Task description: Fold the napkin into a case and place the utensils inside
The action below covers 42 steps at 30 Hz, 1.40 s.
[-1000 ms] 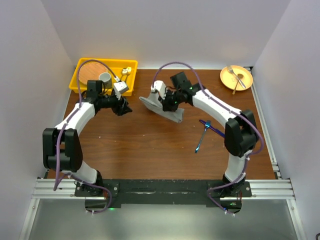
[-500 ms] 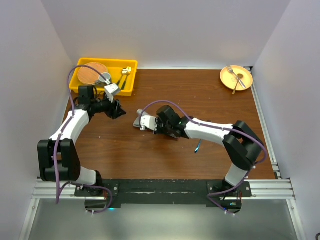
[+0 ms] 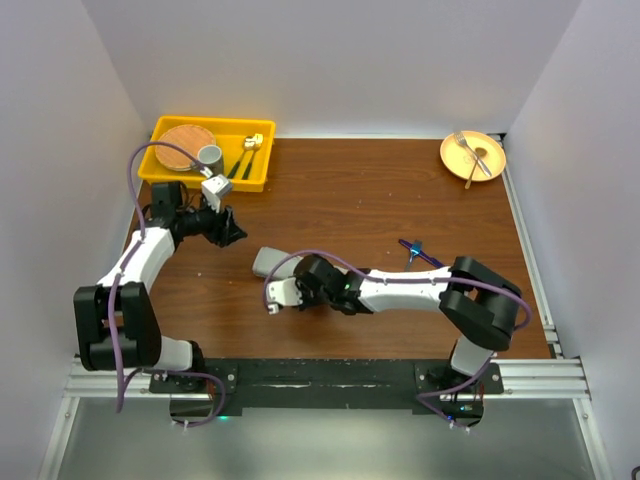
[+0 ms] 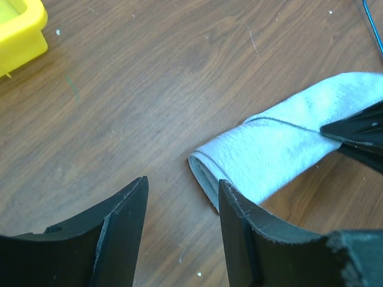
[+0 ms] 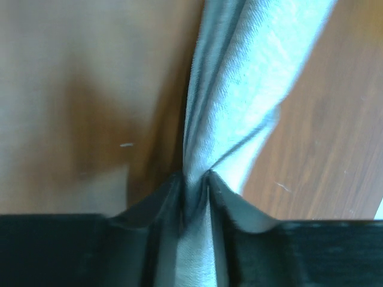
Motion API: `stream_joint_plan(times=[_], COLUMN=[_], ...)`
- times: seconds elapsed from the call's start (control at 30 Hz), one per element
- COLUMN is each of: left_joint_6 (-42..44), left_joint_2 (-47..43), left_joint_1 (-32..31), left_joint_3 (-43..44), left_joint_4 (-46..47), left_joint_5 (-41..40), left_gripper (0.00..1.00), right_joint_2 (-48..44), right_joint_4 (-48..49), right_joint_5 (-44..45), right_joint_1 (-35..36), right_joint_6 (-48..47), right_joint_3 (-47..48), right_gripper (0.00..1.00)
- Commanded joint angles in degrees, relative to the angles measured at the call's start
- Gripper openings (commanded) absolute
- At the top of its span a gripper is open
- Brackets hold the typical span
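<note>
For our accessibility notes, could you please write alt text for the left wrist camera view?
A grey napkin folded into a narrow strip lies on a brown table, its middle pinched by the right claw. The left claw stands open and empty close to its near end; a yellow tray corner shows top left.

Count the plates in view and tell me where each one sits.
2. A yellow plate sits at the far right corner, cutlery on it. A brown plate lies in the yellow tray at far left, beside a grey cup. The right arm may hide others.
</note>
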Motion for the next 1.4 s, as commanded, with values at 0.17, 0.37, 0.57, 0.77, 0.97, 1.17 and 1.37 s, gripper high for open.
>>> stream_joint_plan(times=[0.17, 0.37, 0.57, 0.77, 0.97, 1.17, 1.37], left_joint_6=[7.96, 18.68, 19.40, 17.81, 21.23, 19.15, 13.52], left_joint_2=[-4.83, -4.92, -2.03, 2.10, 4.57, 7.73, 13.88], left_joint_1=[0.70, 0.79, 0.09, -4.39, -7.73, -11.43, -12.04], left_joint_3=[-2.11, -1.85, -1.06, 0.35, 0.43, 0.52, 2.54], left_joint_4=[-7.87, -18.51, -20.45, -20.98, -21.86, -20.11, -15.62], left_joint_5=[3.10, 6.88, 8.46, 4.78, 0.03, -2.43, -4.37], left_gripper=[0.53, 0.46, 0.29, 0.24, 0.20, 0.19, 0.15], right_joint_2=[-4.06, -6.52, -9.69, -6.44, -1.52, 3.49, 5.52], right_joint_4=[-5.31, -18.03, -26.32, -31.96, -30.65, -28.53, -27.30], right_joint_5=[-2.16, -11.65, -24.23, -29.34, -29.08, -29.16, -31.09], right_joint_1=[6.43, 3.11, -10.50, -13.78, -13.70, -13.08, -11.24], right_joint_6=[5.84, 14.64, 14.31, 7.46, 6.65, 9.29, 11.66], right_joint_3=[3.25, 13.79, 13.91, 12.24, 9.69, 8.28, 8.19], right_gripper=[0.47, 0.53, 0.40, 0.30, 0.26, 0.26, 0.29])
